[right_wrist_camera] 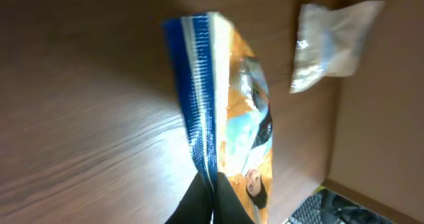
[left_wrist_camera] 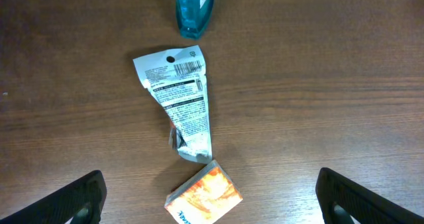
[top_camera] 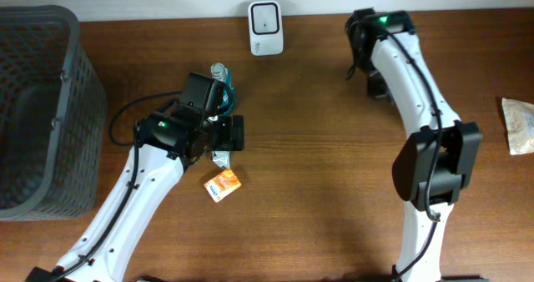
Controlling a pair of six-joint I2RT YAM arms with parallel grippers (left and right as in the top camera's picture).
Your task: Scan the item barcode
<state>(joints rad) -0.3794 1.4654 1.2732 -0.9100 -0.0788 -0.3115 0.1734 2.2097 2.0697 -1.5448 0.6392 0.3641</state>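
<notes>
Packet [right_wrist_camera: 242, 111], orange and blue, tight between right fingers [right_wrist_camera: 193, 203]

A dark brown wooden table [top_camera: 317, 173] with a fine grain fills nearly the whole scene. Along its far edge runs a pale wall [top_camera: 150, 0]. A grey mesh basket [top_camera: 90, 123] stands at the left end. The light is even, giving the wood a soft sheen.

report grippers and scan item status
left gripper open over white pouch, barcode up. right gripper shut on orange snack bag. scanner at far edge, unblocked.
</notes>
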